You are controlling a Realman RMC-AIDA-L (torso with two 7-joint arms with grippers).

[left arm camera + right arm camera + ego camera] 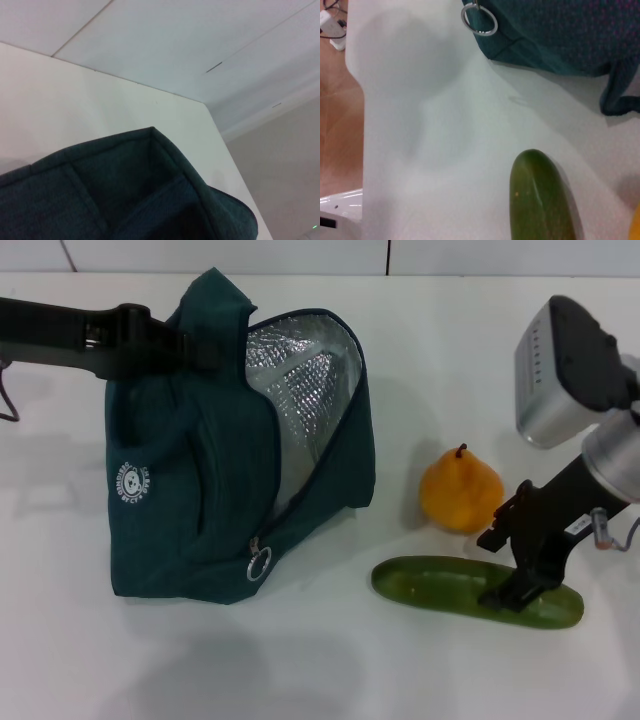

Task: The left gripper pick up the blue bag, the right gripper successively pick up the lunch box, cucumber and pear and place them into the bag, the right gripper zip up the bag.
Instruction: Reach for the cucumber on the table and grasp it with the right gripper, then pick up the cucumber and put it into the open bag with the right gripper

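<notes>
the blue bag [210, 470] stands on the white table [330, 660], its top open so the silver foil lining [300, 380] shows. on its side is a small round white logo [131, 483]; there is lettering round it but it is too small to read. a ring zipper pull [260, 564] hangs near the bag's lower front corner. the left gripper [175, 340] reaches in from the left and meets the bag's upper edge; its tips are buried in the fabric, so i cannot tell how the jaws stand. the left wrist view shows dark teal fabric and table.

the pear [460, 490] sits to the right of the bag, well apart from it. the cucumber [478, 592] lies flat just in front of the pear. the right gripper [525, 585] is over the cucumber's right half, its black fingers open and still above it. a white label on that wrist is unreadable. the cucumber's far end is cut off in the right wrist view.
</notes>
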